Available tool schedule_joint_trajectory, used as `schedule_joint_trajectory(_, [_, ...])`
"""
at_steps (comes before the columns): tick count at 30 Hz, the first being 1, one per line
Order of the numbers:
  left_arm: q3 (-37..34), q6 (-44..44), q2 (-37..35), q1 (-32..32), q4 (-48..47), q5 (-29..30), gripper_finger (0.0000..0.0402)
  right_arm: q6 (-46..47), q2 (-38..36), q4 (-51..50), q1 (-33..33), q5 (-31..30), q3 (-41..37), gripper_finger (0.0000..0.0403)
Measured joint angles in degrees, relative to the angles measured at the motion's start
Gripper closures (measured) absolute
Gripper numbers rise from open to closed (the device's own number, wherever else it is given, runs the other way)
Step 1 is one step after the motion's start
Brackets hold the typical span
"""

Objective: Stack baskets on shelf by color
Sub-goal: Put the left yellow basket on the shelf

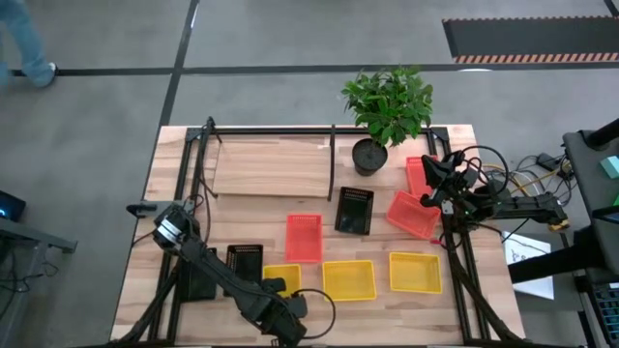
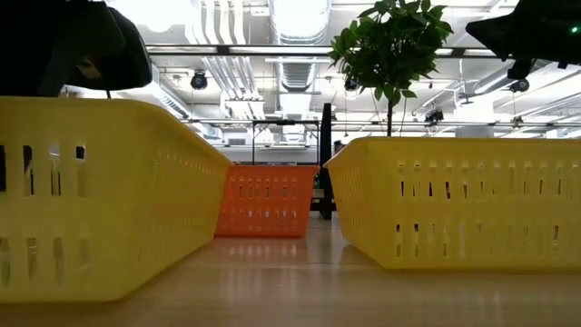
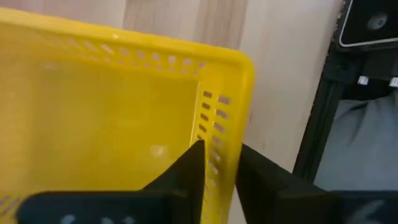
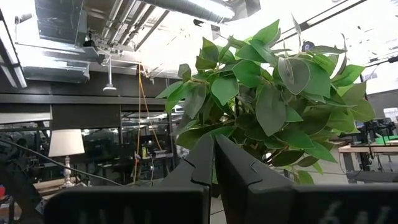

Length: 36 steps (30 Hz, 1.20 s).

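The left gripper [image 3: 219, 168] has its two fingers straddling the side wall of a yellow basket [image 3: 112, 118], one finger inside and one outside, clenched on that wall. In the high view this gripper [image 1: 278, 302] sits at the lower middle-left of the frame, over the leftmost yellow basket [image 1: 281, 278] near the table's front edge.

The right gripper [image 4: 214, 163] is clenched with its fingers pressed together and nothing between them, facing the leaves of a potted plant [image 4: 267, 99]. In the high view it [image 1: 432, 170] is at the right of the frame, beside a red-orange basket [image 1: 419, 175] at the table's right edge.

A second yellow basket [image 1: 348, 279] and a third [image 1: 416, 272] lie in a row along the lower middle. Another red-orange basket [image 1: 304, 237] lies in the middle, and one more [image 1: 414, 215] sits tilted right of centre. A black basket [image 1: 355, 210] lies below the plant's pot [image 1: 369, 156], another black one [image 1: 244, 258] at lower left. The shelf [image 1: 275, 166], a pale board in a black rod frame, is at the upper left of the table [image 1: 155, 251].
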<state>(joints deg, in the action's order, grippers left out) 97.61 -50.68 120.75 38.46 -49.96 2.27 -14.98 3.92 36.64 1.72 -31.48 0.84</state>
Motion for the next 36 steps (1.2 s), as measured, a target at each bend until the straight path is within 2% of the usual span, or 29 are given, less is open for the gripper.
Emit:
schedule_joint_trajectory(4, [1.23, 2.74, -0.08, 0.0, 0.62, -0.14, 0.0394, 0.0, 0.0, 0.0, 0.0, 0.0, 0.01, 0.0394])
schedule_joint_trajectory(15, [8.49, 9.3, -3.04, -0.91, -0.15, -0.3, 0.04, 0.0, 0.0, 0.0, 0.02, 0.0, 0.0, 0.0394])
schedule_joint_trajectory(20, [9.63, 9.7, -7.51, -1.35, -2.05, 1.67, 0.0401, -0.02, 0.0, -0.11, 0.01, 0.02, 0.0, 0.0394])
schedule_joint_trajectory(24, [9.63, 13.18, -12.09, -1.73, -4.27, 6.72, 0.0401, 0.0, 0.0, -0.3, 0.0, 0.0, 0.0, 0.0394])
schedule_joint_trajectory(31, [8.57, 29.08, -19.73, -3.39, -12.81, 23.14, 0.0401, -0.09, 0.0, -0.31, -0.01, 0.0, 0.0, 0.0394])
schedule_joint_trajectory(36, [6.45, 35.06, -24.18, -8.2, -23.61, 28.07, 0.0401, -0.17, 0.0, -0.39, -0.01, -0.01, 0.0, 0.0394])
